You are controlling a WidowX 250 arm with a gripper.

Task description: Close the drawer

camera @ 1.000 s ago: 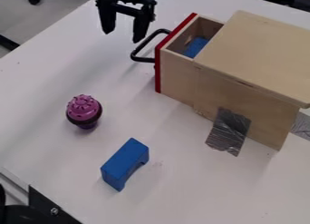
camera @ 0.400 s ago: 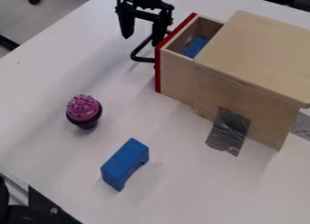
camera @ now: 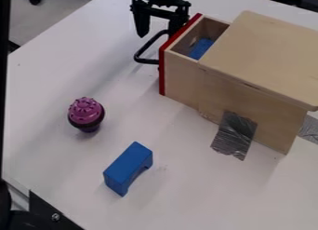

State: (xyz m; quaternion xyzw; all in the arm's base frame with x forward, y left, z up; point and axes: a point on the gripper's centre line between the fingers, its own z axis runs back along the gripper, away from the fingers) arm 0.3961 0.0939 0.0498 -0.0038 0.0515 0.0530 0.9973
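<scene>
The black gripper (camera: 157, 33) hangs at the top, its two fingers spread apart with nothing between them. Its right finger is by the upper end of the drawer's black handle (camera: 144, 60) and close to the red front; whether they touch I cannot tell. The wooden drawer (camera: 180, 60), with its red front edge (camera: 162, 75), is pulled partway out of the wooden box (camera: 261, 61). Inside the drawer lies a blue block (camera: 200, 48).
A purple toy cupcake (camera: 86, 113) stands on the white table (camera: 49, 150) at left. A blue arch block (camera: 128, 167) lies at lower centre. Grey tape (camera: 235, 134) runs from the box's side to the table. A dark metal part is at bottom left.
The gripper has moved right, toward the drawer's front and handle. A dark vertical shape has appeared along the left edge. Drawer, cupcake and blocks have kept their places.
</scene>
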